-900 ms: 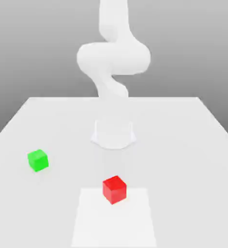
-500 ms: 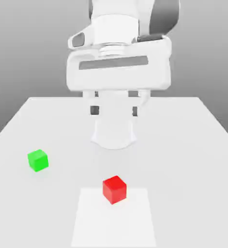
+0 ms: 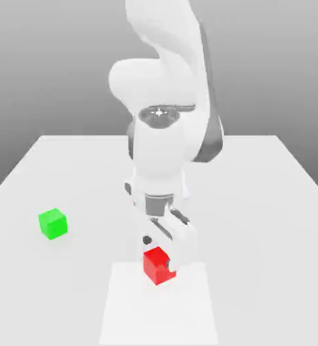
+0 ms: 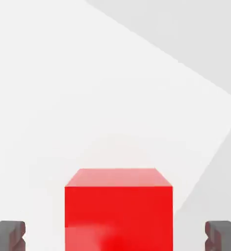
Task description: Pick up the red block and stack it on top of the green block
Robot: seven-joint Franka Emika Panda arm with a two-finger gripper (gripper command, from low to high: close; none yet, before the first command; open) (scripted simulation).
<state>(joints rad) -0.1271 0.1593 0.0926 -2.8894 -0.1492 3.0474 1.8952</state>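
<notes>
Stillness marks the exterior view's left, where the green block (image 3: 53,224) keeps its place on the table (image 3: 276,236), at about ten o'clock from the red block (image 3: 159,266). Toward the middle, the change is plain: the gripper (image 3: 159,253), high up and well back from the red block half a second ago, has come down to it, so the approach looks nearly done and the pick seems next. The red block hasn't moved; it sits at the far, twelve o'clock edge of the white patch (image 3: 154,314). The jaws stand wide apart, one toward eleven o'clock of the block, the other toward four. In the hand view the block lies between them, a gap on either side, ungripped. Closing squarely, then lifting clear before heading for ten o'clock, should suit; a lopsided squeeze could twist it.
</notes>
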